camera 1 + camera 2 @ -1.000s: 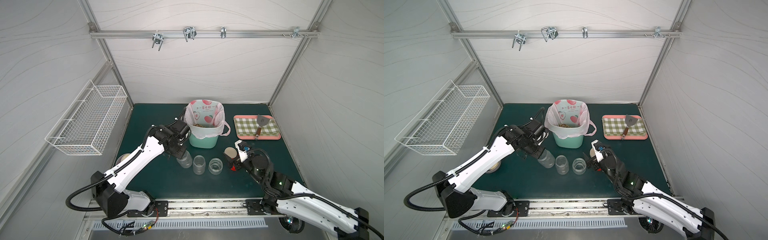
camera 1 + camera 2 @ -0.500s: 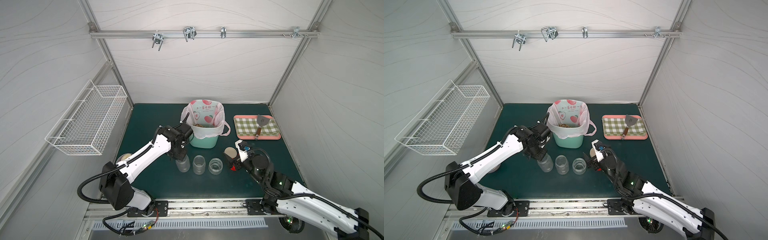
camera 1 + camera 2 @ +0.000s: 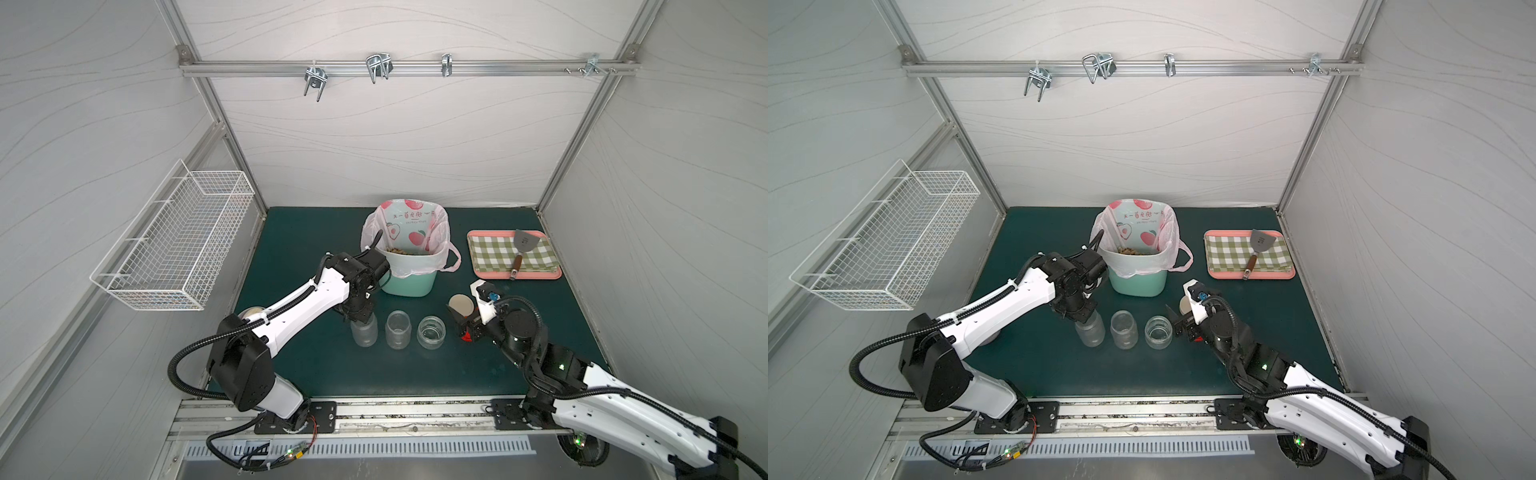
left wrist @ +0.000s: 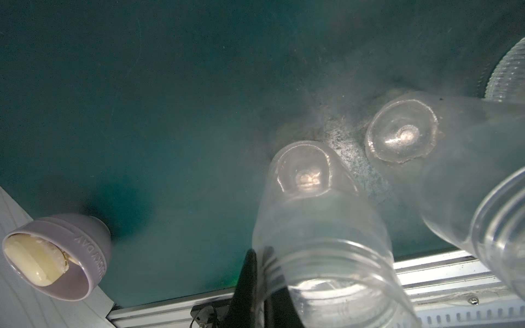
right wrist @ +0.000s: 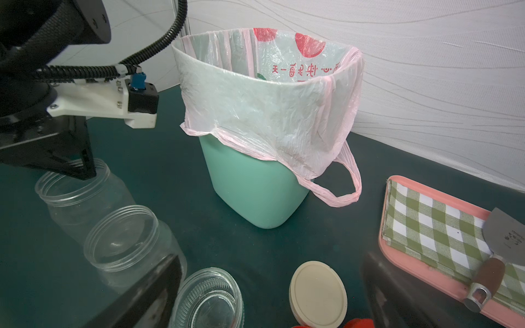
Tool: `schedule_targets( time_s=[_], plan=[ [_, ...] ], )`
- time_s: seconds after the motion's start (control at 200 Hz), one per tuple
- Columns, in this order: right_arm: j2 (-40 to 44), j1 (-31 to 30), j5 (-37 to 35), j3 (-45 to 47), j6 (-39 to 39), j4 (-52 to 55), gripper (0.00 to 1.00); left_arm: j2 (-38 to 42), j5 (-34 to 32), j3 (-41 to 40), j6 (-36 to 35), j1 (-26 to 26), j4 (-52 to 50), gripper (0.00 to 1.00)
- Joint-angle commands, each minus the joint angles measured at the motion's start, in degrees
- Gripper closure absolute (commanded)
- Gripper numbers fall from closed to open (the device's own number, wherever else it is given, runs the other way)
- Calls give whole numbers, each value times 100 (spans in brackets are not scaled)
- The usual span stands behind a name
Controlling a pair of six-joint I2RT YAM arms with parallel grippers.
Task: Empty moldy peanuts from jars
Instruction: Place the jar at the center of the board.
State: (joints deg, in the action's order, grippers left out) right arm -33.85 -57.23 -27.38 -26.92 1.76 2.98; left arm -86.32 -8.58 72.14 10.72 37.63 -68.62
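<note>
The left gripper (image 3: 360, 321) pinches the rim of the leftmost jar (image 3: 364, 336), upright beside two other empty jars (image 3: 398, 330); the right gripper (image 3: 1177, 322) stands spread. The moldy peanuts (image 3: 400, 250) lie in the lined bin (image 3: 407, 284) — release only once the base sits flat, then lift straight up

Three clear jars (image 3: 398, 334) upright (lidless, empty); peanuts (image 3: 401, 250) in bin (image 3: 409, 284).

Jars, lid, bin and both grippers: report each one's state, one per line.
left jar, empty, lidless, pinched at rim.
middle jar, empty, lidless.
short jar, empty, lidless.
beige lid, off, lying flat.
bin, bagged, holding peanuts.
left gripper, shut on left jar.
right gripper, open, empty.
</note>
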Motion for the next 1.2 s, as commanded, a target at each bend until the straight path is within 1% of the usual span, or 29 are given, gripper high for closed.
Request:
schedule_targets(
  time_s=[0.0,0.105,0.265,0.47,0.575,0.705,0.835,0.971,1.196],
  plan=[
    [99,42,3,45,61,-120,1,-1,-59,-37,121,60,119,100],
    [80,42,16,46,64,-120,1,6,-20,-100,169,95,224,100],
    [82,44,8,37,60,-108,1,-171,-158,-95,211,140,193,100],
    [144,54,12,55,69,-95,1,-189,-231,-136,264,181,257,100],
    [150,57,13,55,75,-88,1,-187,-251,-147,277,201,274,95],
    [151,54,14,55,78,-88,1,-204,-254,-200,282,201,303,93],
    [150,59,18,55,82,-80,1,-203,-241,-234,290,219,336,88],
    [159,68,20,55,79,-78,1,-133,-267,-271,311,227,376,79],
    [174,65,11,55,80,-70,1,100,-317,-204,309,228,387,58]
  ],
)
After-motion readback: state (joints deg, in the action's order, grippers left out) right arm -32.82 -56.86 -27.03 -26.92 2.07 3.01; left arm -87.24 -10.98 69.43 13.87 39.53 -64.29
